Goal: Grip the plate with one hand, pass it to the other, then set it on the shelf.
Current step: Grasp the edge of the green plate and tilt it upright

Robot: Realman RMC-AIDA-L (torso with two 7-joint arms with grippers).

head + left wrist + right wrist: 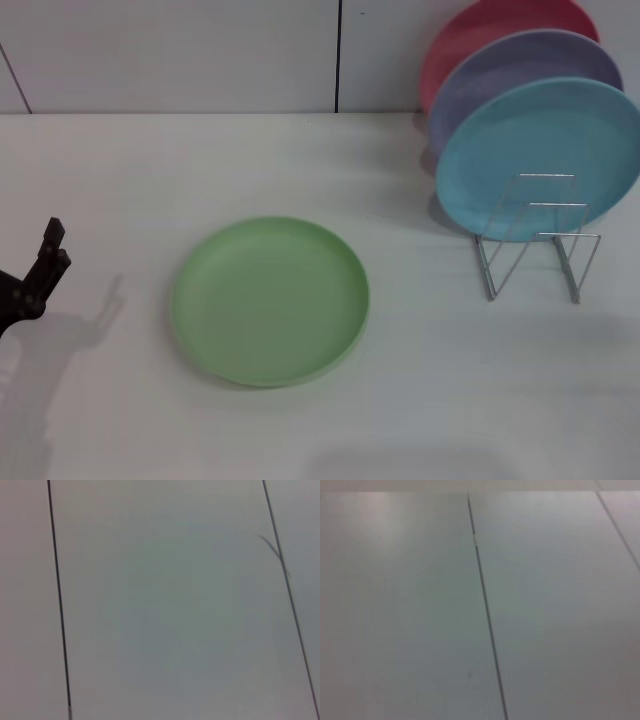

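The light green plate (270,300) is lying flat on the white worktop (130,170), pretty much in the middle and a bit toward the near side. Nothing is touching it.

My left gripper (45,262) is way over at the left edge of the head view, hanging just over the worktop, well apart from the plate's left rim. Its dark fingers (54,237) point up and toward the far side; honestly I can't tell if they're spread or pressed together. My right gripper doesn't show up in the head view at all.

The silver wire shelf (538,245) sits off to the right, a bit farther back than the green plate and well apart from it. Three plates stand on edge in it: a light blue plate (540,150) nearest, a lavender plate (510,70) behind that, and a pink plate (480,35) at the back. The nearest wire loops are bare.

Both wrist cams only give me plain grey panels with thin dark seams (57,600) (485,610).
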